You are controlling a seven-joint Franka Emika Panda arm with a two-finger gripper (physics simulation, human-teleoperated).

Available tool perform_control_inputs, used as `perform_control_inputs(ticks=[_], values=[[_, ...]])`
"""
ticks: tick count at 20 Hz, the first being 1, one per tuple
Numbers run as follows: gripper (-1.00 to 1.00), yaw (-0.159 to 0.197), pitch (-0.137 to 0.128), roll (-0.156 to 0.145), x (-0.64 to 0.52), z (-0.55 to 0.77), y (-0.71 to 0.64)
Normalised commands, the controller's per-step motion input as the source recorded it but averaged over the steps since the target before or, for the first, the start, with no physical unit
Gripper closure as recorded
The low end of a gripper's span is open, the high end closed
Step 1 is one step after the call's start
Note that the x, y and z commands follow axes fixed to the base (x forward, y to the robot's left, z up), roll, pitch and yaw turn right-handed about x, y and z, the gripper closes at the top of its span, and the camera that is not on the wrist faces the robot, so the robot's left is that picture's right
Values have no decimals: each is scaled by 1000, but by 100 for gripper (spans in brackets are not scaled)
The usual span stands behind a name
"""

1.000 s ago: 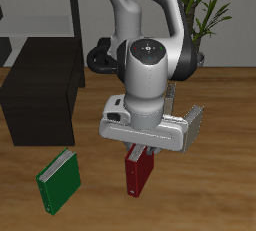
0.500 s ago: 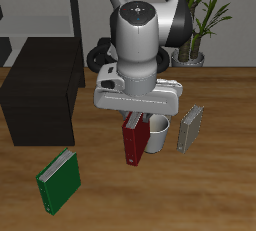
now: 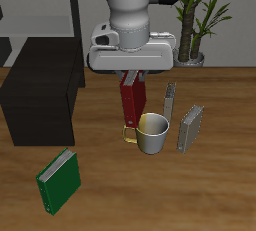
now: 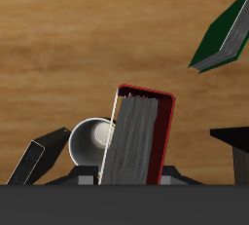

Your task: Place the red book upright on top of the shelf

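Risen since the earlier frame: our gripper [image 3: 131, 72], clenched on the red book [image 3: 132, 99], which hangs upright beneath it; the shelf [image 3: 42, 100] sits off sideways, lower.

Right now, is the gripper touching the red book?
Touching. In the exterior view the gripper clamps the top of the red book, which hangs upright in the air beside the mug. The wrist view shows the book between the fingers.
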Motion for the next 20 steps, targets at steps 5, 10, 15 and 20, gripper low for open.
perform_control_inputs(ticks=[5,10,15,20], values=[[100,27,-17,33,-442,295,-135],[100,15,6,11,-404,164,-251],[100,-8,13,23,-392,152,-289],[100,-11,44,31,-348,139,-414]])
